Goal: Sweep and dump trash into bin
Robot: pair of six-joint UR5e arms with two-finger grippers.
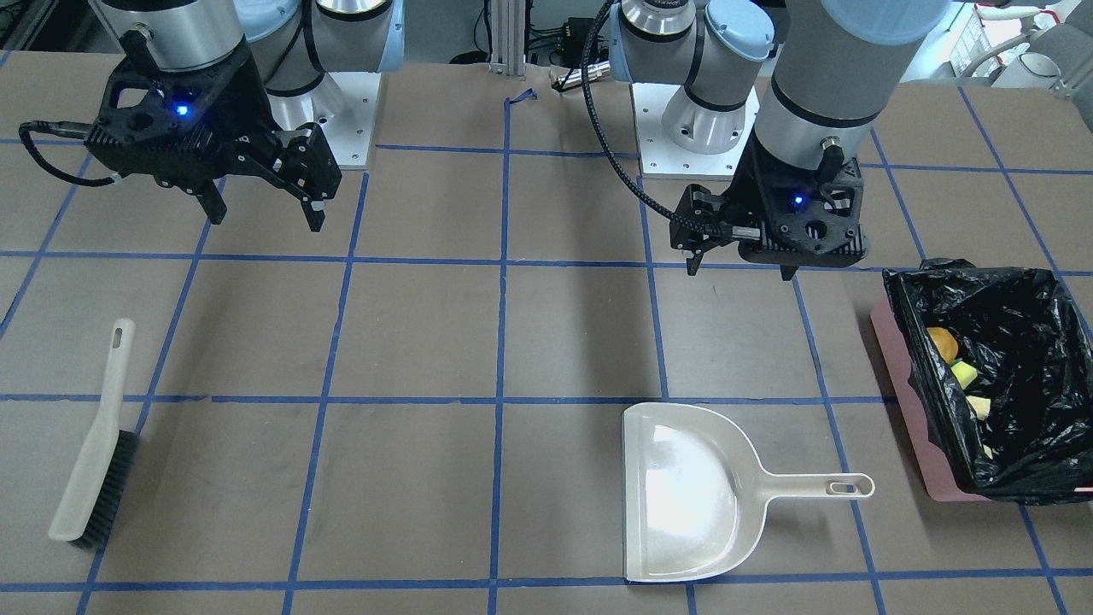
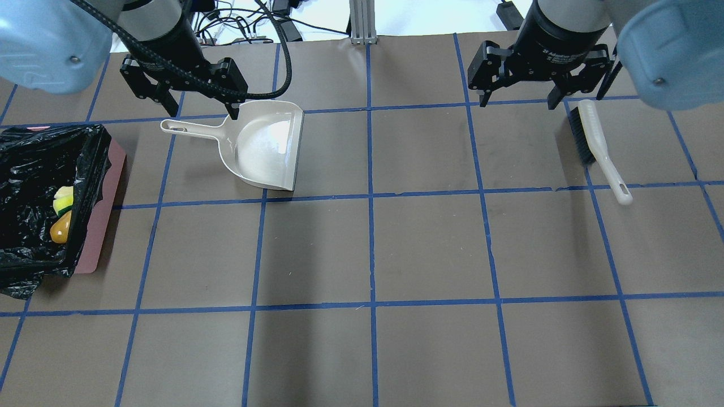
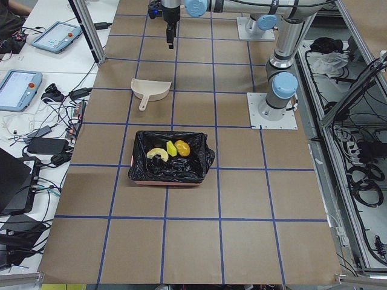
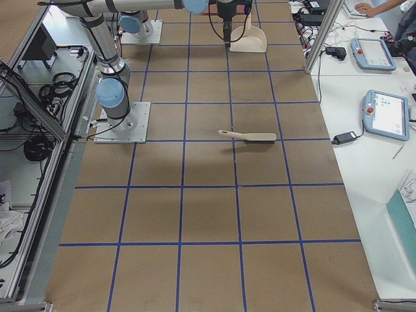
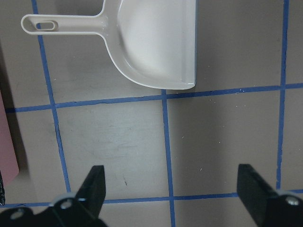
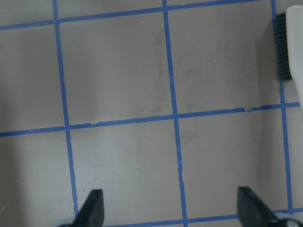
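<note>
The bin (image 1: 1016, 316) sits just past the end of the dustpan (image 1: 683, 495) handle, near it but not touching. The bin's mouth faces up. Its long side faces the dustpan and runs from the robot's side of the table to the far side. All the trash lies inside it, in a row along the wall closest to the dustpan: the potato (image 1: 942, 343), then the yellow sponge (image 1: 965, 373), then the bread piece (image 1: 979, 405).

The dustpan lies flat with its handle pointing at the bin and its wide mouth pointing the other way.

The left gripper (image 1: 740, 269) hangs in the air on the robot's side of the dustpan, spread wide and holding nothing. The right gripper (image 1: 266, 220) is well apart from the dustpan, on the side away from the bin, also spread wide and holding nothing.

The brush (image 1: 94, 461) lies well beyond the dustpan's mouth, its handle pointing toward the robot.
</note>
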